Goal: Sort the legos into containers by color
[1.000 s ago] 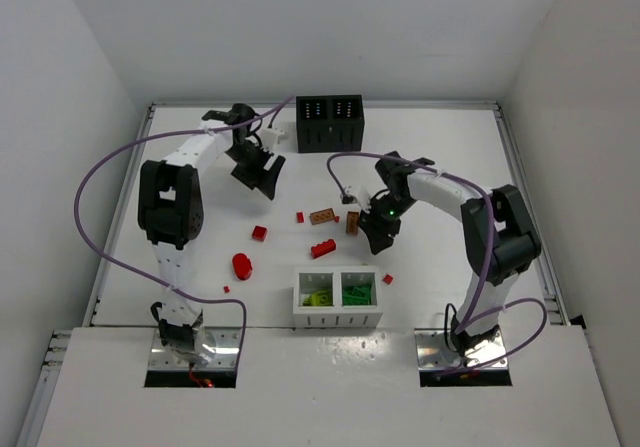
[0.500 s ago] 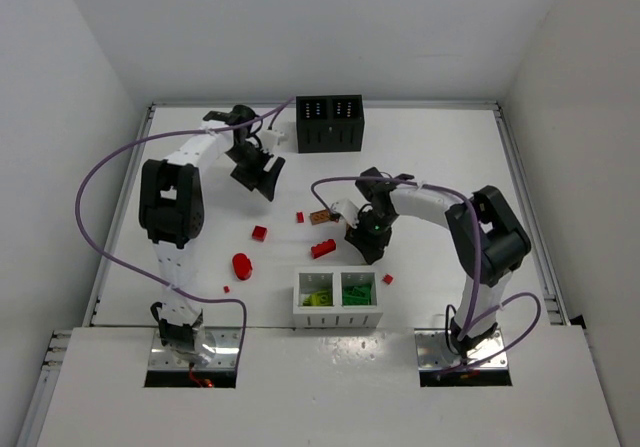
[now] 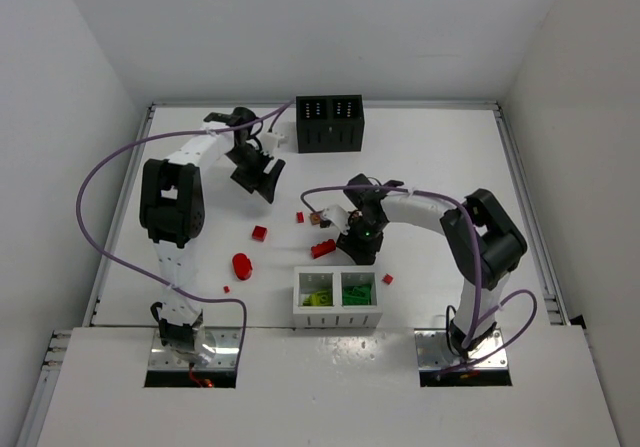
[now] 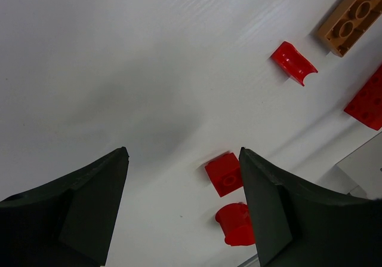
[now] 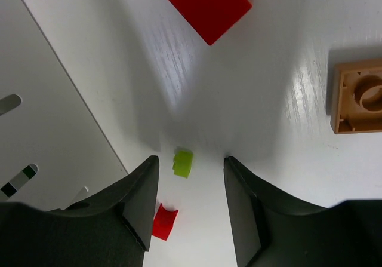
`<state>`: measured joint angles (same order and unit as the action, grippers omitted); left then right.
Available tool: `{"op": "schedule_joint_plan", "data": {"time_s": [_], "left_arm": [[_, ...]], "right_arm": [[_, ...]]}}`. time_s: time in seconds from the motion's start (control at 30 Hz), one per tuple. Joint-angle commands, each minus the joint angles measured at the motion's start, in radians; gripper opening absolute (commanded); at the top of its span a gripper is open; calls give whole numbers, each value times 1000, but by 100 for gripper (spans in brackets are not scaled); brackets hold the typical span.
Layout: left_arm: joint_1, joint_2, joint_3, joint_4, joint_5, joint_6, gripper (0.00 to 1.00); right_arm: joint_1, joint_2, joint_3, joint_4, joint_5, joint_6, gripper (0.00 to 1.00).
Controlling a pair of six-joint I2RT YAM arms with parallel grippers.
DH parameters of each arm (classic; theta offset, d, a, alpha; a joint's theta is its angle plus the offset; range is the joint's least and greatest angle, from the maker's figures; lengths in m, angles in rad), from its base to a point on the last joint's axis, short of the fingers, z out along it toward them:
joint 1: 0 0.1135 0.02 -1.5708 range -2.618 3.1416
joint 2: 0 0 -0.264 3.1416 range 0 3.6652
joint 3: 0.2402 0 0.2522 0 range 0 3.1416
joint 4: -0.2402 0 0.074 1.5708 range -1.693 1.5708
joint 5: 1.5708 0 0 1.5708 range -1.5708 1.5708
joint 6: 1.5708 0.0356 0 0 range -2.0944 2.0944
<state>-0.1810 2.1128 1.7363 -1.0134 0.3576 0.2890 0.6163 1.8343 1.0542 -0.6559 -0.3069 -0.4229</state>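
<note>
Top external view, from the arm bases outward: closest stands the white box point(image 3: 338, 318), its two compartments side by side. There are lime green pieces point(image 3: 319, 298) in the left one and dark green pieces point(image 3: 355, 293) in the right. A tiny red piece point(image 3: 387, 279) lies on the table point(image 3: 450, 167) near the box's far right corner. Just beyond the box's far wall the right claw point(image 3: 357, 255) points down at the table. Its wrist camera shows the fingers point(image 5: 140, 201) part way open and gripping nothing. A small lime green brick point(image 5: 183, 163) lies on the table in the gap between the tips, and a small red chip point(image 5: 164, 221) lies beside the finger nearer the box wall. A long red brick point(image 3: 322, 249) lies just left of that claw. Farther left are a red rounded piece point(image 3: 242, 265) and a square red brick point(image 3: 259, 232), well apart from the box. Beyond the right claw lie a tan brick point(image 3: 322, 218) and a small red curved piece point(image 3: 299, 217). Farther still hangs the left claw point(image 3: 262, 179) — wide open and empty, over the table. The black box point(image 3: 329, 124) stands upright at the far edge
</note>
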Motion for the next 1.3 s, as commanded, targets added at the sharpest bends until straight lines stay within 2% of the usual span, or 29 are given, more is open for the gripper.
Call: {"op": "schedule_joint_plan", "data": {"time_s": [0.0, 0.17, 0.5, 0.67, 0.77, 0.9, 1.27], "left_arm": [[9, -1, -6, -10, 9, 18, 80], [9, -1, -6, -10, 9, 18, 80], [9, 10, -6, -10, 9, 18, 80], [9, 21, 3, -10, 9, 18, 80], [9, 30, 12, -10, 9, 18, 80], [9, 30, 22, -10, 9, 18, 80], [9, 39, 22, -10, 18, 18, 80]], "right_arm": [[26, 5, -32, 59, 34, 12, 48], [48, 5, -65, 102, 81, 12, 45], [57, 14, -102, 102, 129, 12, 23], [57, 14, -123, 102, 163, 21, 23], [57, 23, -123, 102, 173, 32, 34], [66, 14, -123, 93, 192, 52, 39], [86, 14, -143, 93, 268, 168, 39]]}}
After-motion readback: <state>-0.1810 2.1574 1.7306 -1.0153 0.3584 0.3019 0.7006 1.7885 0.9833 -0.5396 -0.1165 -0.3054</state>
